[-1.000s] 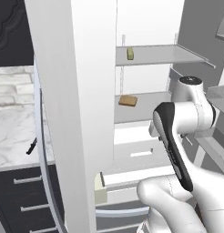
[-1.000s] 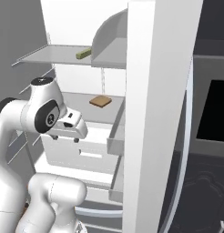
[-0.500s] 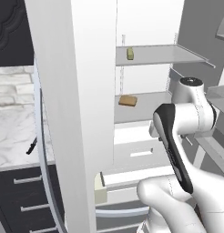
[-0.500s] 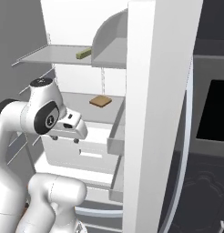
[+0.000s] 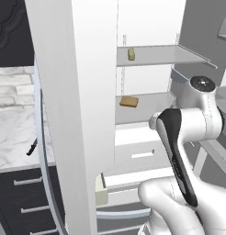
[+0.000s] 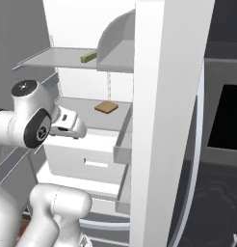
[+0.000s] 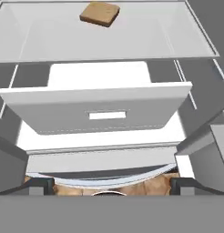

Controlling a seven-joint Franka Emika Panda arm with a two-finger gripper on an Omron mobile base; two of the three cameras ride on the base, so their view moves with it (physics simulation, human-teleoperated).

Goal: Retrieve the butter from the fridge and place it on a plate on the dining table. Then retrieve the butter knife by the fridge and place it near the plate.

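There are no words, numbers or signs to read anywhere here. The fridge has plain white walls and shelves with nothing written on them. The butter has no label, and the brown slab has no writing either.

My target, small pale yellow-green butter stick, lies flat on upper shelf of tall grey steel fridge with white interior, doors swung open. Slim all-dark butter knife lies on marble counter left of fridge, just beside open door's edge.
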